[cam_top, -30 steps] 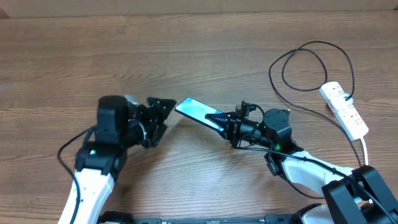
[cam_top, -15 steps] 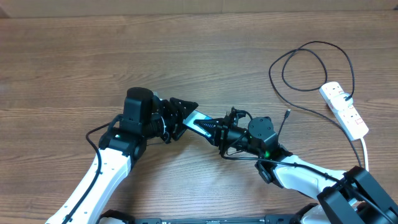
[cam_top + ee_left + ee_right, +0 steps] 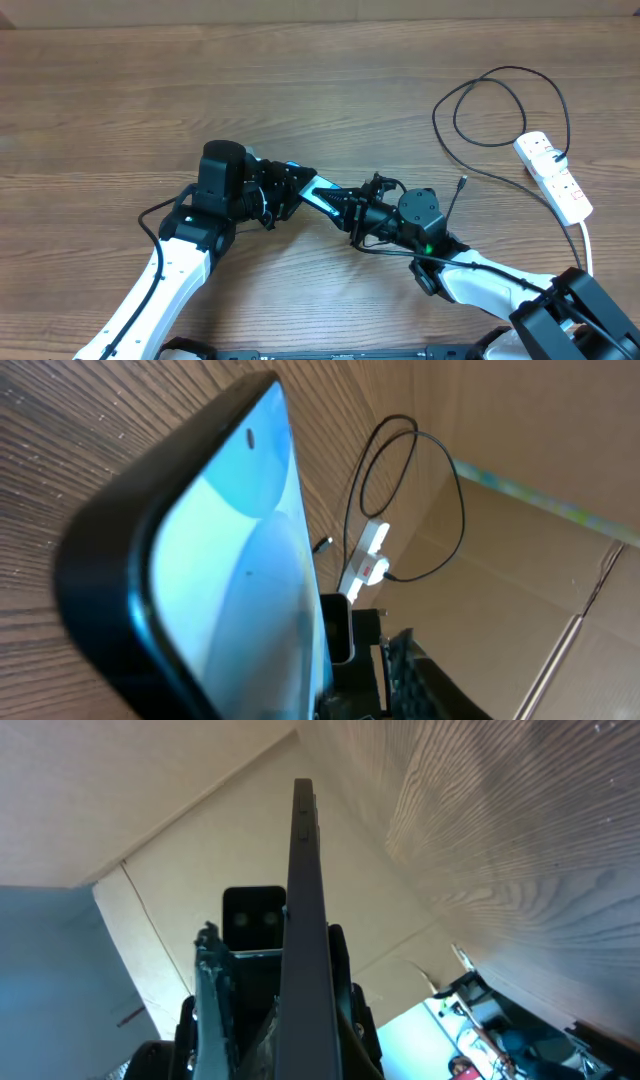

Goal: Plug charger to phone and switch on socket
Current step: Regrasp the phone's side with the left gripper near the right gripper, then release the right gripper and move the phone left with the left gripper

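The phone (image 3: 322,196), light blue screen with black edges, hangs above the table between both grippers. My right gripper (image 3: 353,212) is shut on its right end; in the right wrist view the phone (image 3: 304,900) runs edge-on out of my right gripper (image 3: 285,1005). My left gripper (image 3: 296,186) has its jaws on either side of the phone's left end. In the left wrist view the screen (image 3: 235,590) looms large, with a gap to one finger (image 3: 415,675). The charger (image 3: 500,100) loops at the right, its plug tip (image 3: 462,183) lying free. The socket (image 3: 553,177) lies far right.
The socket's thick white cord (image 3: 586,240) runs toward the front right corner. The right arm (image 3: 480,275) stretches from there across the table front. In the left wrist view the charger loop (image 3: 400,490) and socket (image 3: 368,555) lie beyond the phone. A cardboard wall (image 3: 540,560) stands behind.
My left gripper moved right onto the phone's free end and its jaws narrowed around it. The right gripper carried the phone slightly left and toward the front.
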